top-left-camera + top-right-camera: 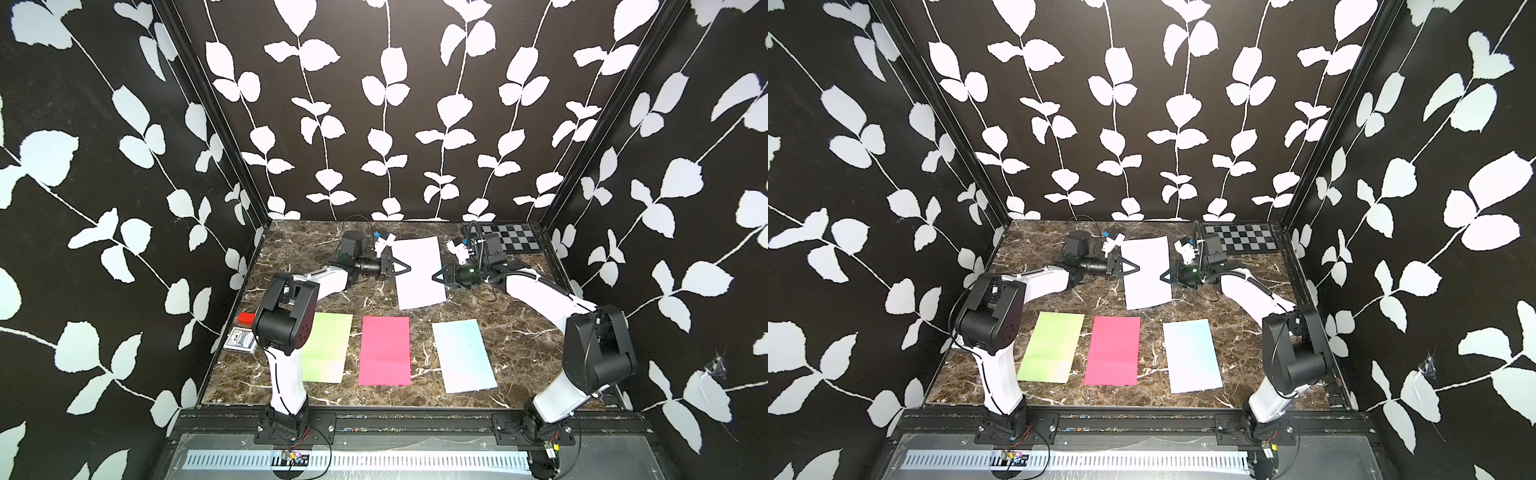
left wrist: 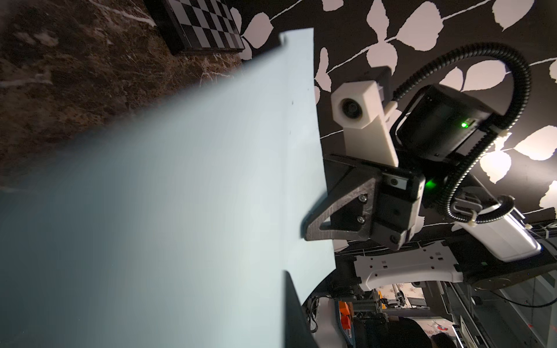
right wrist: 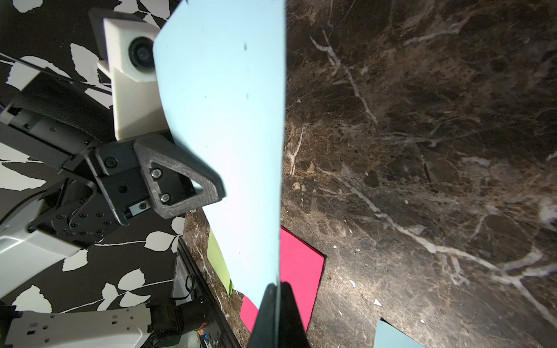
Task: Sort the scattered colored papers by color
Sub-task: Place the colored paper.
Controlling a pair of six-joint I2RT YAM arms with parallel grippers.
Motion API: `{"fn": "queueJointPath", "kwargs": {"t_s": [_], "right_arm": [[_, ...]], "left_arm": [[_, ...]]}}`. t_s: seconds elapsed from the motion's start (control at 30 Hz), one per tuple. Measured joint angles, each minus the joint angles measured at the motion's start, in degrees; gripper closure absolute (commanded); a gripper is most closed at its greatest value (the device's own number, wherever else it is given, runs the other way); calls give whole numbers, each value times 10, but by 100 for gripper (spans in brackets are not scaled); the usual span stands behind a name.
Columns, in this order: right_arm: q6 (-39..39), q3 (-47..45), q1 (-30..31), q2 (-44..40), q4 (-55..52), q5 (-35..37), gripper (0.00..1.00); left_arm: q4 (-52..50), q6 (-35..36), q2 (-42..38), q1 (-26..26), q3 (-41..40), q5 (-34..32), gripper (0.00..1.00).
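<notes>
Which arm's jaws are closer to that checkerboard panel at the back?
The right arm. Its jaws clamp the edge of the raised light blue sheet facing the checkerboard panel; the left arm has its jaws on the opposite edge, farther away.

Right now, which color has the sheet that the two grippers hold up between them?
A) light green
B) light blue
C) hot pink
B: in the right wrist view the held sheet is plainly light blue, pinched at opposite edges by the left gripper and the right gripper; the pink sheet lies flat on the table.
</notes>
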Motion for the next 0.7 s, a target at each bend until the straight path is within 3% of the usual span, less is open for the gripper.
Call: {"fn": "queueJointPath", "kwargs": {"t_s": [0.7], "right_arm": [[24, -40, 0, 0, 37, 0, 100]], "left_arm": [[-1, 0, 0, 0, 0, -4, 100]]}}
